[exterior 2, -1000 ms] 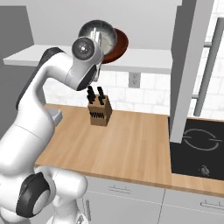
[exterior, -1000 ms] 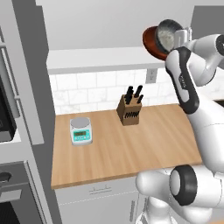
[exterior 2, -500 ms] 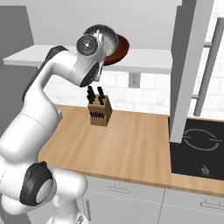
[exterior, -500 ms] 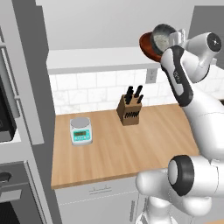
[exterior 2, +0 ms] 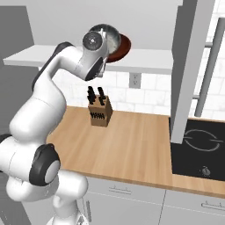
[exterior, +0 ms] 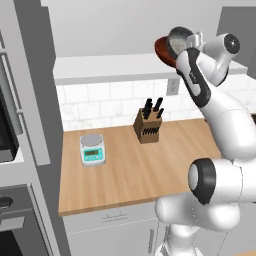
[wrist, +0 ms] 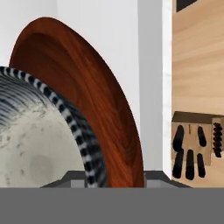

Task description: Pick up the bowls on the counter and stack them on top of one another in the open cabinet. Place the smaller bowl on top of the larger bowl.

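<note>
The arm is reaching up high, holding the small grey bowl (exterior: 179, 39) at the level of the cabinet ledge (exterior: 115, 67). The gripper's fingers are clamped on the bowl.

The grey bowl is tipping on its side, its pale speckled inside (wrist: 33, 153) facing the hand camera. Right behind it the big reddish-brown bowl (exterior 2: 121, 46) is tipped on its side in the air, and from the hand view the grey bowl is overlapping the brown bowl's hollow (wrist: 92, 96); whether the two are touching is unclear.

Down on the wooden counter (exterior: 150, 170) a knife block (exterior: 149, 126) is standing near the tiled far wall, with a white kitchen scale (exterior: 93, 149) well to its left. A black cooktop (exterior 2: 200, 147) is lying at the counter's right end.
</note>
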Available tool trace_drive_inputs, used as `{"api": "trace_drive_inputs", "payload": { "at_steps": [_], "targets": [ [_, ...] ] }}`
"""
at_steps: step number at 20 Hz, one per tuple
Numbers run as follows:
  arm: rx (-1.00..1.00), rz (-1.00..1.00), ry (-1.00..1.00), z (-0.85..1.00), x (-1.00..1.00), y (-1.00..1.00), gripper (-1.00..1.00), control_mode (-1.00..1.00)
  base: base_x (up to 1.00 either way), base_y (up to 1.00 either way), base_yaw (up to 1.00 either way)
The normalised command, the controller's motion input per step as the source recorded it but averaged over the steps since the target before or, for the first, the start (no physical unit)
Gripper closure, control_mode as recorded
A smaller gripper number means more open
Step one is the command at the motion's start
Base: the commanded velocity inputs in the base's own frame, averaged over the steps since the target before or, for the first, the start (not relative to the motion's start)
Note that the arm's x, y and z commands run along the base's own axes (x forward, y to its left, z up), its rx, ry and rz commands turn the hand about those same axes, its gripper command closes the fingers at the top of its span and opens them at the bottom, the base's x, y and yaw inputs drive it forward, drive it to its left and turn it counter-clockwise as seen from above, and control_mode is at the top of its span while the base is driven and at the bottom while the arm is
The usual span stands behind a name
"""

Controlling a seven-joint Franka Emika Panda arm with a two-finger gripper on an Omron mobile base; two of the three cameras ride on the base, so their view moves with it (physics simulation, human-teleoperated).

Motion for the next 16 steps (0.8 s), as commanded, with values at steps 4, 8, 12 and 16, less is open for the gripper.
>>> {"api": "trace_drive_inputs", "payload": {
  "at_steps": [4,8,12,16],
  "targets": [
    [0.00,0.00,0.00,0.00,0.62,0.02,1.00,-1.00,0.00,0.00,0.00],
    [0.00,0.00,0.00,0.00,0.51,0.02,1.00,-1.00,0.00,0.00,0.00],
    [0.00,0.00,0.00,0.00,0.49,0.16,-1.00,-1.00,0.00,0.00,0.00],
    [0.00,0.00,0.00,0.00,0.16,0.03,-1.00,-1.00,0.00,0.00,0.00]
  ]
}}
